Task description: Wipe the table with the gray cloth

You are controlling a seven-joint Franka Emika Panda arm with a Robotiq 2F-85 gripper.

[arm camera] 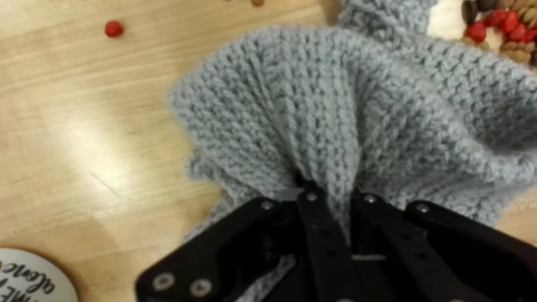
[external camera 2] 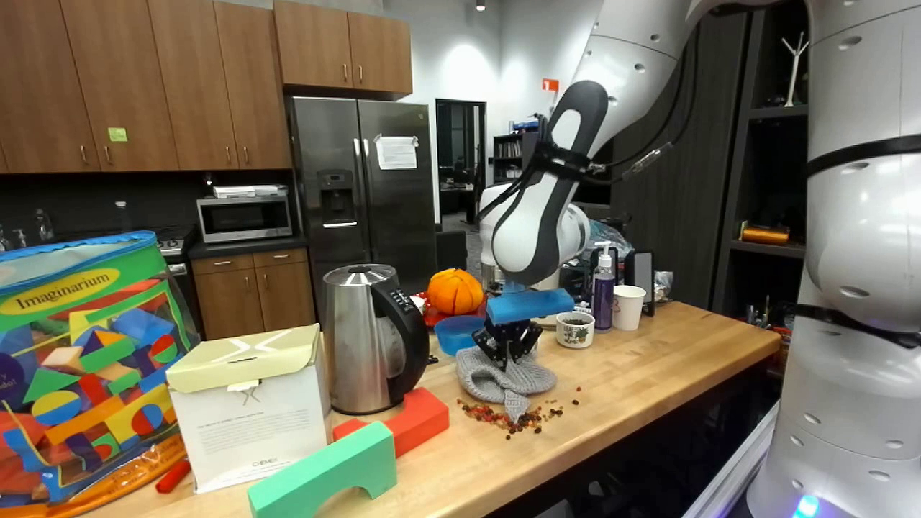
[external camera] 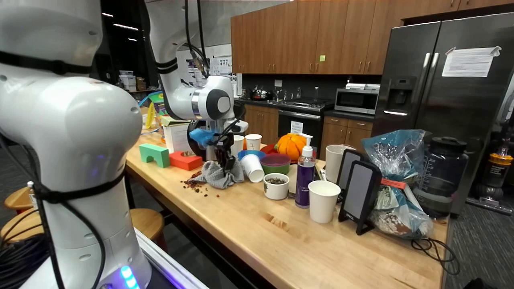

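The gray cloth (external camera: pixel 215 175) is a rumpled knit towel lying bunched on the wooden table (external camera: pixel 249 224). It also shows in an exterior view (external camera 2: pixel 481 380) and fills the middle of the wrist view (arm camera: pixel 268 105). My gripper (external camera: pixel 227 165) points down and is shut on a fold of the cloth; the fold rises between the fingers (arm camera: pixel 331 197) in the wrist view. Scattered red, brown and black bits (external camera 2: pixel 496 417) lie on the table beside and against the cloth's edge. They also show in the wrist view (arm camera: pixel 509 25). The fingertips are partly hidden by the cloth.
Near the cloth are a tipped white cup (external camera: pixel 253 168), a small printed bowl (external camera 2: pixel 575 331), a blue bowl (external camera 2: pixel 457 332) and a red block (external camera 2: pixel 421 421). A kettle (external camera 2: pixel 360 338), green block (external camera 2: pixel 331 467) and purple bottle (external camera: pixel 305 180) stand farther along the table.
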